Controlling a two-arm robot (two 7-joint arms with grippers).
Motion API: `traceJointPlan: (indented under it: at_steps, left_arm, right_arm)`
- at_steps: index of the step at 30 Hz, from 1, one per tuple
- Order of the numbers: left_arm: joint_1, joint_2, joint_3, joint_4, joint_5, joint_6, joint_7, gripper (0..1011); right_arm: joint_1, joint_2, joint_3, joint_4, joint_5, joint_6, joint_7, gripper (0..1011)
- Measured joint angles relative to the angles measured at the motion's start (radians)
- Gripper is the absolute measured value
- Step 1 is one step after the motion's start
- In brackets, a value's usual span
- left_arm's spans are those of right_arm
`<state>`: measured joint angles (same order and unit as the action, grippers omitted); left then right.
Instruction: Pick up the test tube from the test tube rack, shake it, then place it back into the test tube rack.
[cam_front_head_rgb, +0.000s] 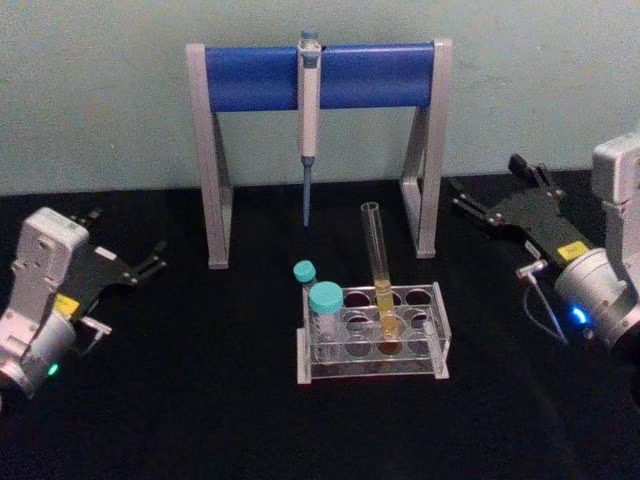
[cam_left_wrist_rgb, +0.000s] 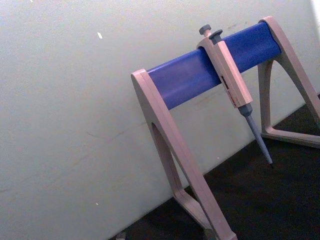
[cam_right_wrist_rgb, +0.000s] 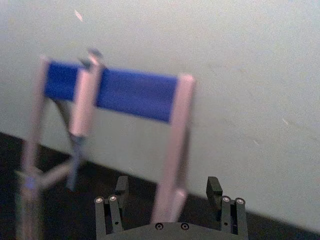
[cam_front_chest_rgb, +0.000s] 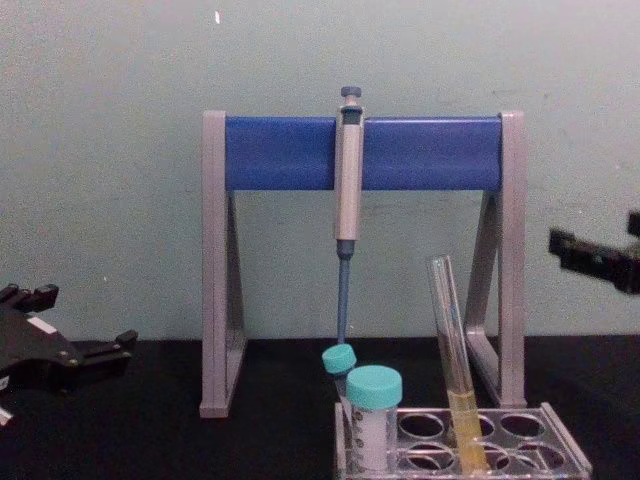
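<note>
On the near middle of the black table (cam_front_head_rgb: 150, 400) you've got the test tube rack (cam_front_head_rgb: 440, 330), and the test tube (cam_front_head_rgb: 378, 262) is sitting in one of its far-row holes, leaning a bit, with the yellow-orange liquid pooled in its lower part. Nothing is touching it, so as far as I can tell the whole job is still ahead of you: grab, lift, shake, drop it back in the rack. Two teal-capped tubes (cam_front_head_rgb: 324, 305) share the left end of the rack, so watch those when you come in. Your right gripper (cam_front_head_rgb: 475, 211) is off to the right and a bit farther back than the rack, well apart from the tube, fingers spread and holding nothing; the right wrist view backs that up, with both fingertips (cam_right_wrist_rgb: 121, 185) standing wide and just wall and stand between them. Your left gripper (cam_front_head_rgb: 145, 262) is parked out on the left side, also well clear of the rack and empty, with its jaws apart. Behind everything, the grey-and-blue pipette stand (cam_front_head_rgb: 320, 77) has a pipette (cam_front_head_rgb: 308, 130) hanging from its bar, tip pointing down just beyond the rack. My guess is the right arm is the closer bet for the pick.
</note>
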<state>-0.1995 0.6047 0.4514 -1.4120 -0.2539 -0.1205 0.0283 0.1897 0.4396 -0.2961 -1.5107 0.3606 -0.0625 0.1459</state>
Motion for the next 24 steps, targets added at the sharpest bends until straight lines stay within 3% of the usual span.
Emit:
traceJointPlan:
  at_steps: [3, 7, 13, 24]
  left_arm:
    - [0.000, 0.000, 0.000, 0.000, 0.000, 0.000, 0.000, 1001]
    - [0.000, 0.000, 0.000, 0.000, 0.000, 0.000, 0.000, 1001]
    - [0.000, 0.000, 0.000, 0.000, 0.000, 0.000, 0.000, 1001]
    - [0.000, 0.000, 0.000, 0.000, 0.000, 0.000, 0.000, 1001]
  right_arm:
    - [-0.009, -0.012, -0.004, 0.020, -0.060, 0.050, -0.068, 1000]
    - [-0.018, -0.024, -0.009, 0.050, -0.098, 0.086, -0.102, 1000]
    - [-0.027, -0.041, -0.006, 0.090, -0.114, 0.120, -0.105, 1000]
    - [-0.026, -0.039, -0.007, 0.089, -0.114, 0.120, -0.103, 1000]
